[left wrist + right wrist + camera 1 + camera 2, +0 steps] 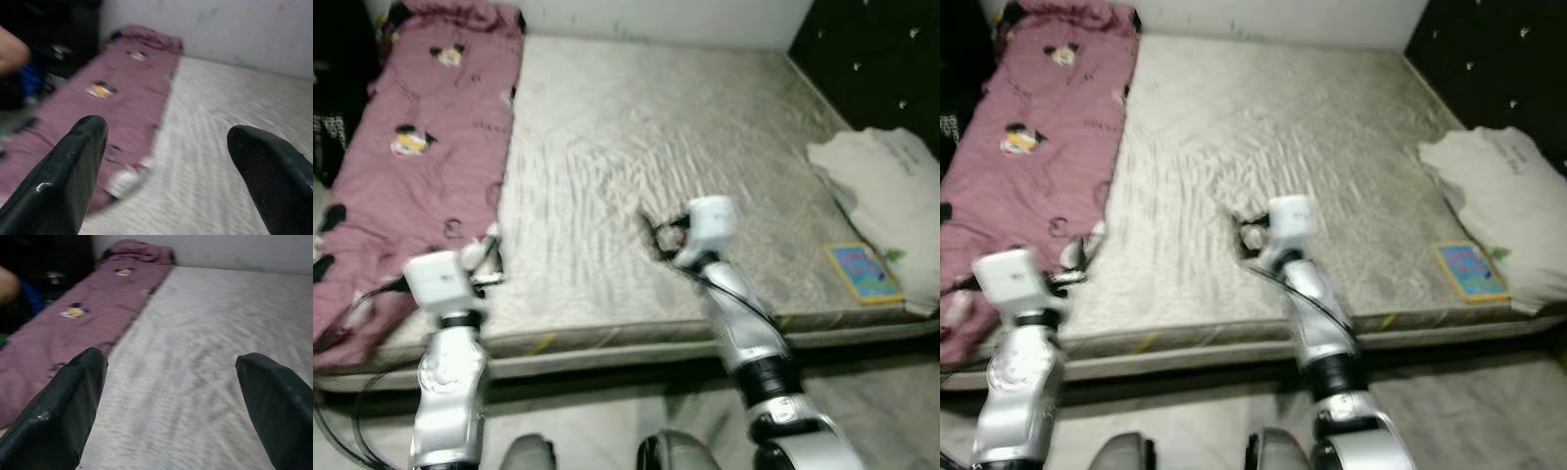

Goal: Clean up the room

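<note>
Tidying looks barely begun: the pink blanket (pixel 421 147) lies crumpled along the mattress's (pixel 656 147) left side, a book (pixel 865 271) and pillow (pixel 891 196) right, both the left gripper (pixel 166 161) and right gripper (pixel 171 396) spread, empty

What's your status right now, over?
Both grippers open, empty: left gripper by pink blanket, right gripper over bare mattress. Book, cream cloth untouched.

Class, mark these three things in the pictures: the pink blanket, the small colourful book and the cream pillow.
pink blanket (pixel 431 137), left eye view, middle of the cloth.
colourful book (pixel 865 271), left eye view, centre of cover.
cream pillow (pixel 1498 186), right eye view, upper face.
</note>
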`<state>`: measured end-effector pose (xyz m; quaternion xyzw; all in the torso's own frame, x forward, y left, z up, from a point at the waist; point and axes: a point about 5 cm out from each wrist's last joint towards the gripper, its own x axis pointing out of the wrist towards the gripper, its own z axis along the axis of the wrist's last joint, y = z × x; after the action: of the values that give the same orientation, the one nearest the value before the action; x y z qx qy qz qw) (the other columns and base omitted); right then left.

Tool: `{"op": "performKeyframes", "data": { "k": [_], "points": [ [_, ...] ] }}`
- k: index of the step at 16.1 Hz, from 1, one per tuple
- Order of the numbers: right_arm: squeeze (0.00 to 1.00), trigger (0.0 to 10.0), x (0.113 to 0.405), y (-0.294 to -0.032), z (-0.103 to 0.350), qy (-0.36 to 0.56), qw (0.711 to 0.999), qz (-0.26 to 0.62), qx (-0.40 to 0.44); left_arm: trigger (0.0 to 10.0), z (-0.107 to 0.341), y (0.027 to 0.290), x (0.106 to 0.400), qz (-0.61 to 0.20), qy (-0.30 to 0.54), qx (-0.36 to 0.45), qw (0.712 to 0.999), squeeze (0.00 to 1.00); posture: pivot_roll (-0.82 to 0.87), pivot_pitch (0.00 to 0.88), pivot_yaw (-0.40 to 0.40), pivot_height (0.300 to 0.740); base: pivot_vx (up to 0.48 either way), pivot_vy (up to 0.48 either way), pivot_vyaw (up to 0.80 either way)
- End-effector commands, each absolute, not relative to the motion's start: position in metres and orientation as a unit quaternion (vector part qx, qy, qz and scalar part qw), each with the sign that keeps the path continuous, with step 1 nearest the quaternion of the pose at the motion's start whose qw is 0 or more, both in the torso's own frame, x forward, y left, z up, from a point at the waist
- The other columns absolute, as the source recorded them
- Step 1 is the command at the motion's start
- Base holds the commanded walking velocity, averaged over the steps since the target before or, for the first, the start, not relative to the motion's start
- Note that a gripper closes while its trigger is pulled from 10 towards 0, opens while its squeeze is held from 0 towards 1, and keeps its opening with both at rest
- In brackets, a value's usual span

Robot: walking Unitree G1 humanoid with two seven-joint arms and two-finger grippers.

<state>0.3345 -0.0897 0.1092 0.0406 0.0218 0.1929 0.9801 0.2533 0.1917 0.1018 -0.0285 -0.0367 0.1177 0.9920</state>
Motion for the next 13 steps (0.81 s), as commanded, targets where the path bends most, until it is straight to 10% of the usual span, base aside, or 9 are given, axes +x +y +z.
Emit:
{"op": "performKeyframes", "data": {
  "k": [1,13],
  "points": [
    [0.00,10.0,0.3374,-0.1013,0.1110,0.019,0.983,0.179,0.032,10.0,0.1013,0.1820,0.2529,0.098,-0.038,-0.038,0.994,0.00,-0.03,0.097,-0.072,0.740,0.000,0.000,0.00],
    [0.00,10.0,0.3377,-0.0999,0.1117,0.016,0.983,0.180,0.031,10.0,0.1031,0.1793,0.2516,0.077,-0.046,-0.053,0.995,0.00,-0.04,0.102,-0.072,0.740,0.311,0.000,0.00]
  ]
}}
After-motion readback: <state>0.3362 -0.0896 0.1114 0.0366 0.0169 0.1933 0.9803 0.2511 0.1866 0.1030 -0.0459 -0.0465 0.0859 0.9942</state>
